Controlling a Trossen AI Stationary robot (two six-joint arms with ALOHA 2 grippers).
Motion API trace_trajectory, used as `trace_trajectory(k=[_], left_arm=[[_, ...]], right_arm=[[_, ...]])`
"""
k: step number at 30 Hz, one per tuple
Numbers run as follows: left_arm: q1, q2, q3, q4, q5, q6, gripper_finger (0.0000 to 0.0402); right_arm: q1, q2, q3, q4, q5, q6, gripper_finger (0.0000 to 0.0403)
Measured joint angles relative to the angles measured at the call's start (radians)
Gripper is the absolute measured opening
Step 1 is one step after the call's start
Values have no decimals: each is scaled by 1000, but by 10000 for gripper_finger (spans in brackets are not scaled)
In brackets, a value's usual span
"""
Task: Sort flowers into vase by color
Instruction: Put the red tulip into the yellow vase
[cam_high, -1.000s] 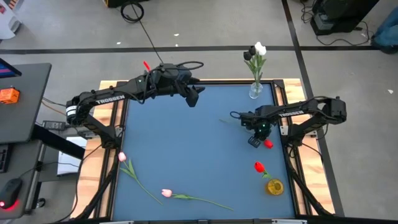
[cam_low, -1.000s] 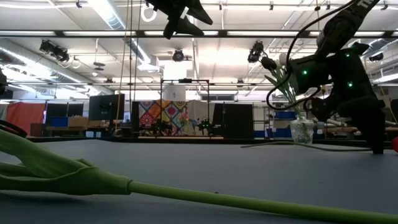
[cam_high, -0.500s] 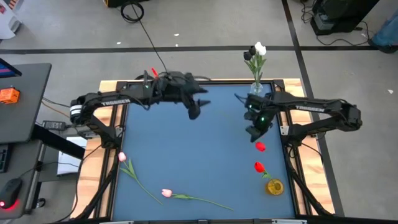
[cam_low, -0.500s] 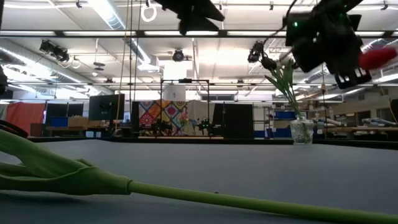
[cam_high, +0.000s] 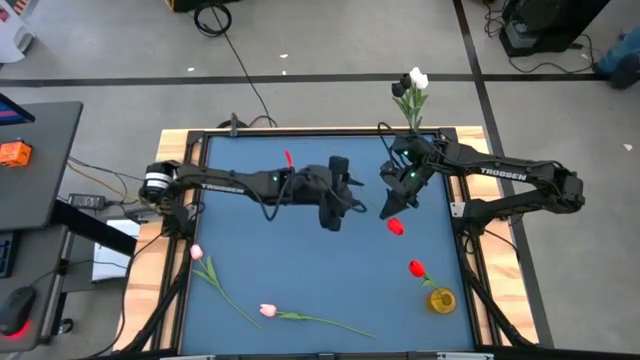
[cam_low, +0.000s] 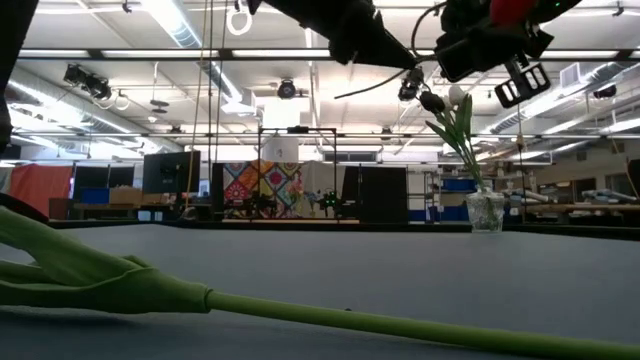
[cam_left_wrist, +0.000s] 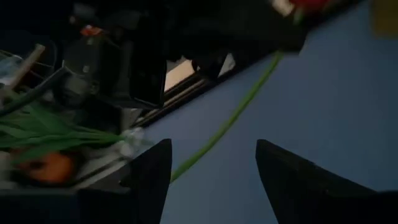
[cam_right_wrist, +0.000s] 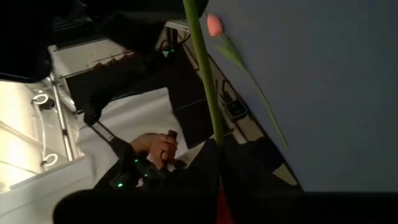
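My right gripper (cam_high: 392, 207) is shut on a red tulip whose head (cam_high: 396, 227) hangs high over the blue table's right half; its green stem (cam_left_wrist: 227, 121) reaches toward my left gripper (cam_high: 345, 200). That one stands open over the table's middle, fingers (cam_left_wrist: 149, 180) wide apart and facing the stem, touching nothing. White flowers (cam_high: 415, 78) stand in a clear vase (cam_high: 411, 147) at the far right corner. Another red flower (cam_high: 416, 268) sticks out of a yellow vase (cam_high: 441, 299) at the near right. Two pink tulips (cam_high: 196, 253) (cam_high: 267, 311) lie at the near left. My right gripper pinches the red tulip's green stem (cam_right_wrist: 214, 134) between its two fingers, close to the red head. The fingers lie across the stem and point nearly level toward the table's left. The tulip is lifted clear of the table, its long stem sticking out toward the left arm.
A long green stem (cam_low: 300, 310) of a pink tulip lies across the near part of the table. Wooden rails (cam_high: 180, 200) frame the blue mat. Open blue surface (cam_high: 300, 270) lies between the pink tulips and the vases.
My right gripper has risen from the table near its right edge with the red tulip, swung toward the middle and tipped from pointing down to nearly level; the tulip is lifted clear. My left gripper has come from the far edge toward the middle, lower, rolling as it went.
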Motion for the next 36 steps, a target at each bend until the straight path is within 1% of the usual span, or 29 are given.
trace_trajectory(k=[2,4,7,10,15,17,21,24,27,29,31,33,36], left_arm=[[-9,10,0,16,-46,63,231],[-12,11,0,21,-59,101,221],[2,10,0,30,-60,105,196],[19,10,0,31,-66,105,160],[31,15,0,23,-8,148,95],[30,21,0,30,-4,184,80],[28,28,0,33,-2,208,68],[27,33,-1,20,-12,204,50],[23,32,-1,11,-31,201,16],[22,31,-1,-19,-42,178,8],[25,28,-1,-44,-47,118,7],[33,25,-1,-65,-46,26,6],[54,25,0,-103,-18,-101,3]], right_arm=[[0,0,0,6,-10,15,17],[0,0,0,6,-11,16,17],[0,0,0,7,-12,16,17],[0,0,0,7,-11,17,17],[0,0,0,18,-6,34,17],[1,0,0,19,-4,35,17],[1,0,0,22,20,42,18],[2,0,0,20,79,17,28],[2,-3,1,-19,155,-74,52],[-1,-8,1,-41,212,-158,74],[-3,-31,1,-54,262,-228,97],[-2,-78,1,-54,329,-279,117],[-2,-184,1,-53,496,-313,139]])
